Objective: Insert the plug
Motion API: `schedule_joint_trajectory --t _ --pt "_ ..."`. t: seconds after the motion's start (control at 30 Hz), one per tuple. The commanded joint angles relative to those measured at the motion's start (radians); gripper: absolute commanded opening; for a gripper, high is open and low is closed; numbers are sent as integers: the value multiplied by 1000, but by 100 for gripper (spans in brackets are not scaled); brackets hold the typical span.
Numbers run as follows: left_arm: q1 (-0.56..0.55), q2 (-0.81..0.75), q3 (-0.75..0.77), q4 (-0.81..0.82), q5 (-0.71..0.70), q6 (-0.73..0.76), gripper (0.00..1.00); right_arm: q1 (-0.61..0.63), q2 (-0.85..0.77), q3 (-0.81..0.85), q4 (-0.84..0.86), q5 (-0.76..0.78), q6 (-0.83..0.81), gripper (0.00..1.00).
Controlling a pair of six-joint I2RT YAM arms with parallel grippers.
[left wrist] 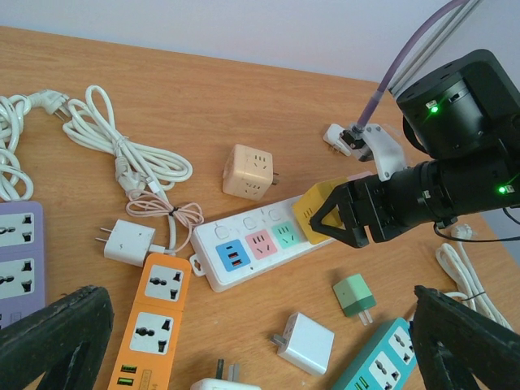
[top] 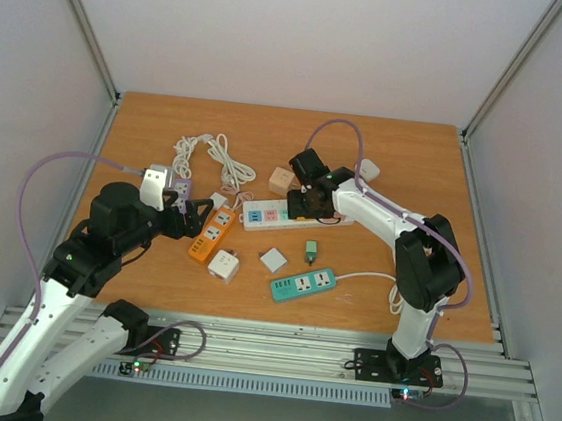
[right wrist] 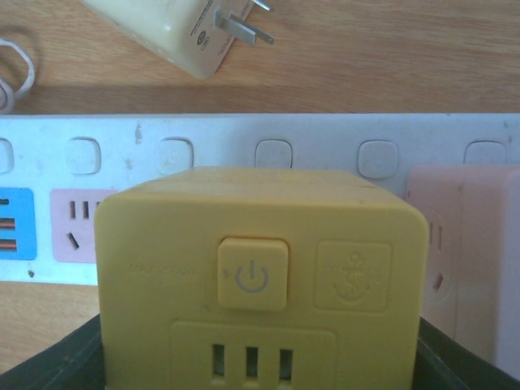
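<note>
Yellow cube adapter (right wrist: 260,276) fills the right wrist view, sitting at the white power strip (right wrist: 325,138) in mid-frame of the overhead view; whether it is seated I can't tell. It looks light, rigid and smooth, best pinched on opposite flat faces. The right gripper (left wrist: 335,221) is clamped on it. The left gripper (top: 192,219) gapes wide, holding nothing.

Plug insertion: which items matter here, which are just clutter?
In play: yellow cube adapter in the right gripper; long white power strip with coloured sockets.
Clutter: orange power strip; teal power strip; beige cube adapter; small green charger; white square charger; coiled white cable.
</note>
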Motion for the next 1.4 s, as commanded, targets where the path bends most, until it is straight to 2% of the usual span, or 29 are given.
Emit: schedule_joint_trajectory --t 0.0,0.43,0.63,0.9,1.03,1.23,1.37 --pt "7 -9 -8 53 5 10 99 -4 41 23 -14 15 12 42" --pt "7 -7 -11 53 4 10 99 -4 86 12 -46 -14 31 43" --pt "7 -5 -11 56 9 8 99 -14 184 54 -141 -109 35 44" --pt "8 -5 -13 59 17 7 99 -14 240 87 -231 -28 80 46" --pt "7 -5 -14 59 17 7 99 -13 186 119 -232 -15 75 54" --pt "8 -5 -13 56 14 8 99 -3 94 183 -196 -33 -11 80" --pt "8 -10 -13 53 11 10 99 5 69 228 -198 -28 -38 85"
